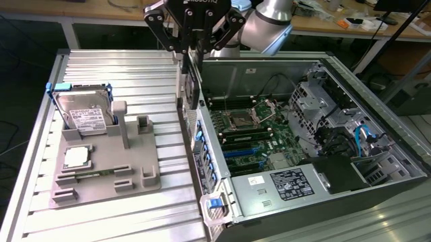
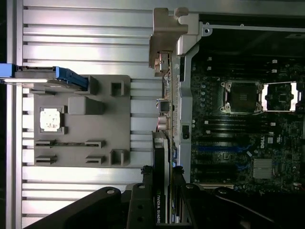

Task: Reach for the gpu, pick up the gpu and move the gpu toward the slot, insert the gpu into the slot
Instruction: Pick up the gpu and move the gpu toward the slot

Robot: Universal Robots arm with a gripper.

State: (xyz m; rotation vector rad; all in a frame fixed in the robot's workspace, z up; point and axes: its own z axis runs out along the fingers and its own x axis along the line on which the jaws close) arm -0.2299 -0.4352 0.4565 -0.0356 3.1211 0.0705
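1. One gpu [image 1: 191, 83] hangs on edge in the hand [image 1: 194, 54]. Its silver bracket end is away from the hand and its fan side faces the exterior view's left.
2. The hand's fingers [image 2: 147, 175] are closed partway onto the two flat faces of the card, one on each side. The grip looks square, not skewed.
3. The card is above the case wall [image 1: 202, 136], between the grey fixture [image 1: 101, 189] and the motherboard [image 1: 266, 133]. It is well apart from the blue slot [image 1: 244, 146] and not yet over it.
4. Judgement on the carry: keep the card upright and its long edge parallel to the slot. Clear the wall before lowering, so the bracket does not catch the rim. A tilt would likely jam the connector edge in the groove.
5. The open computer case [image 1: 387, 166] holds the motherboard with its square processor socket [image 1: 243, 119] and black memory strips [image 1: 246, 132]. A labelled power supply [image 1: 289, 184] and cable bundles sit toward the exterior view's right.
6. The grey fixture on the ribbed table [image 1: 135, 65] holds a hard drive [image 1: 84, 115] propped in blue rails. It also holds a processor chip [image 1: 77, 157] in a recess and a memory stick [image 1: 91, 174] standing on edge. Several of its cradles stand empty.
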